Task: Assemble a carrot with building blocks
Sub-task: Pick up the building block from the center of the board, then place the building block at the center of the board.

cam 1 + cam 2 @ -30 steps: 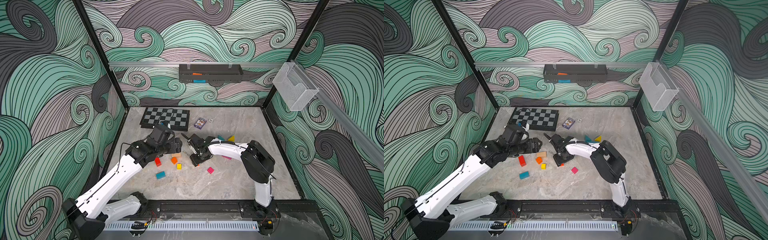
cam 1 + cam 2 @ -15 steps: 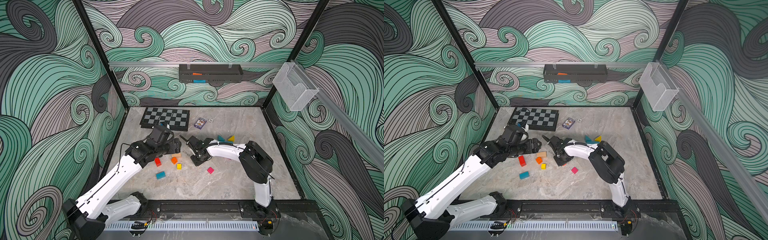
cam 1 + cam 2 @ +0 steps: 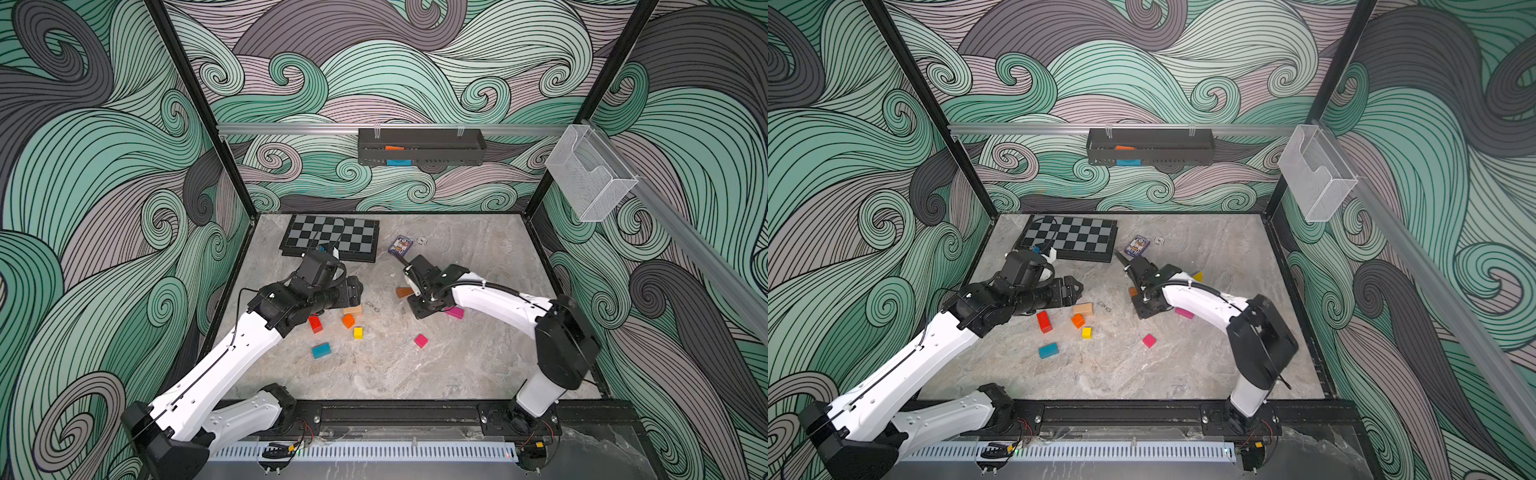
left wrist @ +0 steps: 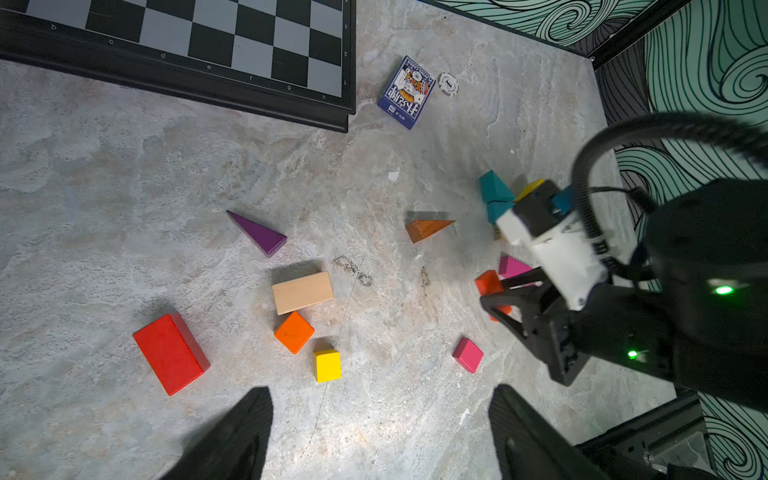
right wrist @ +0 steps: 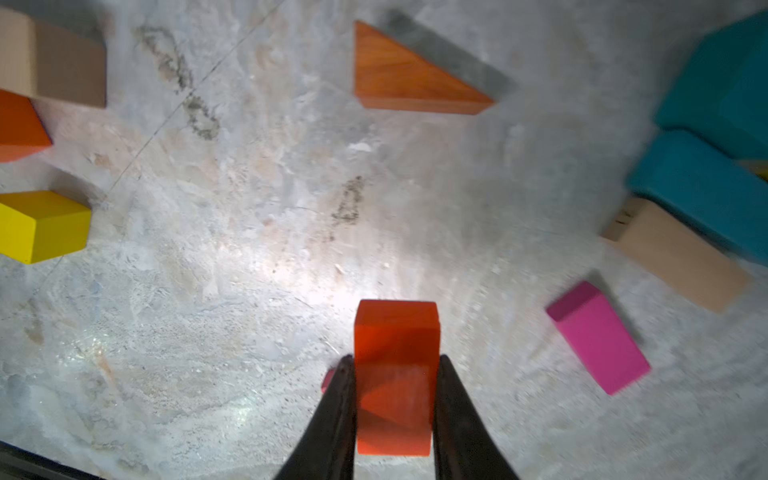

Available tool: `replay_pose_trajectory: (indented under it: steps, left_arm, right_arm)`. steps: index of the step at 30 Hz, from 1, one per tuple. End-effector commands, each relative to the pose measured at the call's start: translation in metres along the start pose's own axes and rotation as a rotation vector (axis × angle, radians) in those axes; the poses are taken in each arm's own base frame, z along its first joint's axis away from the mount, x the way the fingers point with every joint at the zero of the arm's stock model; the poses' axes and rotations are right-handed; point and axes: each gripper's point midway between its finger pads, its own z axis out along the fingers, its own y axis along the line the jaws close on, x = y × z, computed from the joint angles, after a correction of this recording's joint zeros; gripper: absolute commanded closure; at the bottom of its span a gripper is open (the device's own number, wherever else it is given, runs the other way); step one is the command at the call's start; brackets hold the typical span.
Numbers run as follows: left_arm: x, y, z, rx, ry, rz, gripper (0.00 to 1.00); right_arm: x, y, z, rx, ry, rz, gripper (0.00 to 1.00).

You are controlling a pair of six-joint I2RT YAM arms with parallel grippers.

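Right wrist view shows the right gripper (image 5: 395, 374) pinching an orange-red painted wooden cuboid block (image 5: 397, 328) at lower centre, presumably for the carrot body, while the left gripper (image 4: 380, 432) hovers with jaws spread, empty.

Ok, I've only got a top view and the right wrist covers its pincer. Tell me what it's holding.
Observer: The right pincer is shut on an orange-red block, per the right wrist view.
Operator: Now report what the left arm hides.
Observer: A purple wedge lies between the chessboard and a beige block.
Operator: And under the right arm.
Observer: A second beige block lies beside the teal blocks.
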Motion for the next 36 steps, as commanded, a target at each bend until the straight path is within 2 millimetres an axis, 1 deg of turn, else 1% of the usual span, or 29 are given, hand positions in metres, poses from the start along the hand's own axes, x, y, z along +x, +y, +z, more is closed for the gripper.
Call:
replay_pose_trajectory:
  steps: [1, 4, 9, 13, 20, 24, 28, 31, 33, 34, 36]
  left_arm:
    - [-0.003, -0.006, -0.002, 0.036, -0.014, 0.004, 0.17]
    - [-0.003, -0.009, 0.002, 0.051, -0.009, 0.004, 0.17]
    - [-0.003, -0.015, 0.008, 0.077, 0.006, 0.012, 0.17]
    - [-0.003, -0.017, 0.010, 0.082, 0.010, 0.015, 0.17]
    - [-0.003, -0.017, 0.012, 0.081, 0.014, 0.023, 0.17]
    - [-0.004, -0.019, 0.014, 0.083, 0.016, 0.030, 0.17]
    - [-0.006, -0.021, 0.015, 0.084, 0.018, 0.041, 0.17]
    - [-0.007, -0.021, 0.016, 0.083, 0.019, 0.045, 0.17]
    - [-0.008, -0.023, 0.017, 0.088, 0.021, 0.047, 0.17]
    - [-0.008, -0.023, 0.018, 0.090, 0.023, 0.048, 0.17]
    - [-0.008, -0.024, 0.019, 0.095, 0.024, 0.048, 0.17]
  right_arm:
    - [0.035, -0.022, -0.004, 0.009, 0.101, 0.068, 0.78]
    - [0.053, -0.032, 0.000, 0.005, 0.142, 0.098, 0.78]
    - [0.080, -0.043, 0.019, 0.024, 0.235, 0.157, 0.78]
    - [0.088, -0.051, 0.034, 0.050, 0.266, 0.175, 0.78]
    - [0.091, -0.063, 0.052, 0.098, 0.304, 0.148, 0.76]
    - [0.090, -0.072, 0.057, 0.124, 0.307, 0.149, 0.76]
    - [0.087, -0.079, 0.058, 0.142, 0.290, 0.143, 0.72]
    - [0.083, -0.082, 0.060, 0.136, 0.282, 0.148, 0.64]
    - [0.079, -0.082, 0.058, 0.135, 0.268, 0.147, 0.57]
    - [0.077, -0.082, 0.056, 0.134, 0.260, 0.148, 0.52]
    - [0.071, -0.080, 0.051, 0.122, 0.234, 0.150, 0.45]
